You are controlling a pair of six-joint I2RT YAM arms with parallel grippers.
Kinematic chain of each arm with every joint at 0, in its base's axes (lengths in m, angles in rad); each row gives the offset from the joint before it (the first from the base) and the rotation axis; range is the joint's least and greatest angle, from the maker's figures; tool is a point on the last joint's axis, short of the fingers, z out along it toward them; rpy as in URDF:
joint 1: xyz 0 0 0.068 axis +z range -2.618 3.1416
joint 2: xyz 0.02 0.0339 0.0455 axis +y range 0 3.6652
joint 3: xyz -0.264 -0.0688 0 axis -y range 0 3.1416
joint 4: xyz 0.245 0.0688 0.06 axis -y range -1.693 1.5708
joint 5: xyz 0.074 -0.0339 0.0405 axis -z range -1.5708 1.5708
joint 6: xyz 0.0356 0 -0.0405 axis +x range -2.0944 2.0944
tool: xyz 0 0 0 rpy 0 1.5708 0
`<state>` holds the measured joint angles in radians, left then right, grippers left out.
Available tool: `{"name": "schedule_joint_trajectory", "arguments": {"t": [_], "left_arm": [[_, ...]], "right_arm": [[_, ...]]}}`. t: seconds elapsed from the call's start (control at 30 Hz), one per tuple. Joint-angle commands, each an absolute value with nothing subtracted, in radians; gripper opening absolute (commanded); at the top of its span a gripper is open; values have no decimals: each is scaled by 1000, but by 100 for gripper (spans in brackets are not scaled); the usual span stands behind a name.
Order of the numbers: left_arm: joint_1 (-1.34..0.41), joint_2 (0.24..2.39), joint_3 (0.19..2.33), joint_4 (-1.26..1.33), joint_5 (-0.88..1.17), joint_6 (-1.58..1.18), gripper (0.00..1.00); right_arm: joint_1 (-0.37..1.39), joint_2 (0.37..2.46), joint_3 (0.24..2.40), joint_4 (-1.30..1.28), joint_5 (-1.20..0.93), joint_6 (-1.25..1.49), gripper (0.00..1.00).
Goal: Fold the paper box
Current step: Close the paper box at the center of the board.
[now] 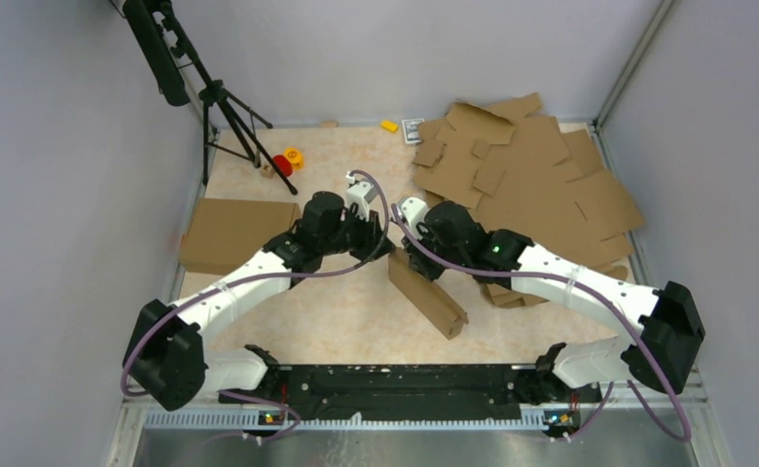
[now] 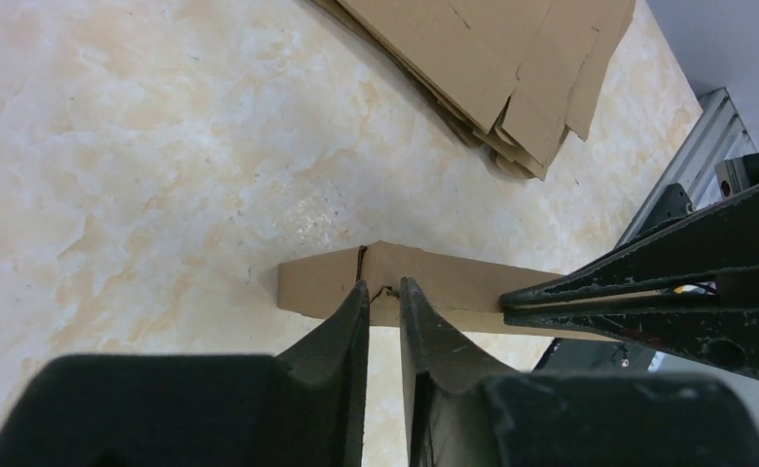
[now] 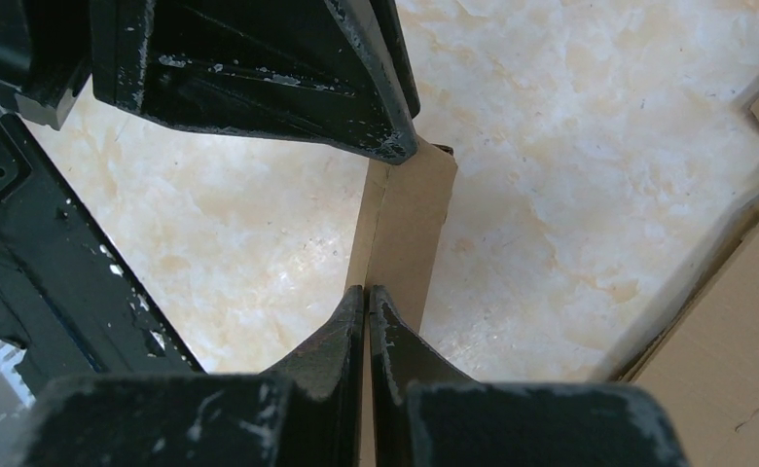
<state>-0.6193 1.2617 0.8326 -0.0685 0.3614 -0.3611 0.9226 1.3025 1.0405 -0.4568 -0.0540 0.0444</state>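
The paper box [image 1: 427,292] is held above the tabletop [image 1: 337,321] as a narrow, mostly closed strip. Its long axis runs slantwise, from a far end under the two wrists to a near end pointing at the arm bases. Everything ahead turns on that far end, where both arms meet.

The left jaws sit right at the box's end corner. Their fingertips [image 2: 356,302] are a narrow gap apart, astride the top fold, and we cannot tell whether they bite the cardboard or only bracket it. The right jaws stand just along the same edge, toward the box's middle. Their fingertips [image 3: 351,311] are pressed together, and we judge they are pinching a thin wall of the box.

From above, the wrists hide the far end. Both wrist views cut off the near end, so we cannot see how the flaps and slots sit there. Loose flat blanks [image 1: 531,185] lie beyond the box, well apart.
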Motion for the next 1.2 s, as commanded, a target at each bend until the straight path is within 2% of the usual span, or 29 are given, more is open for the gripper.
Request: {"name": "schedule_joint_trajectory", "arguments": {"t": [0.0,0.13,0.23,0.33,0.47,0.57,0.7,0.83,1.17], "left_arm": [[-616,1281,853,-42,400,-352,16],[-616,1278,840,-53,376,-346,12],[-615,1282,838,-67,364,-338,10],[-616,1281,835,-64,361,-341,13],[-616,1281,840,-63,357,-341,16],[-615,1282,844,-64,355,-340,21],[-616,1283,846,-64,355,-339,23],[-615,1283,845,-67,353,-337,24],[-615,1282,842,-63,349,-356,35]], "right_arm": [[933,1304,1025,-475,-68,33,0],[934,1302,1022,-475,-64,32,3],[933,1299,1025,-478,-54,31,9],[933,1293,1031,-483,-43,33,28],[934,1282,1050,-510,-33,36,42],[933,1272,1062,-550,-17,37,59],[933,1260,1054,-602,-8,43,88],[935,1261,1033,-634,-32,52,89],[935,1248,941,-593,-68,26,67]]}}
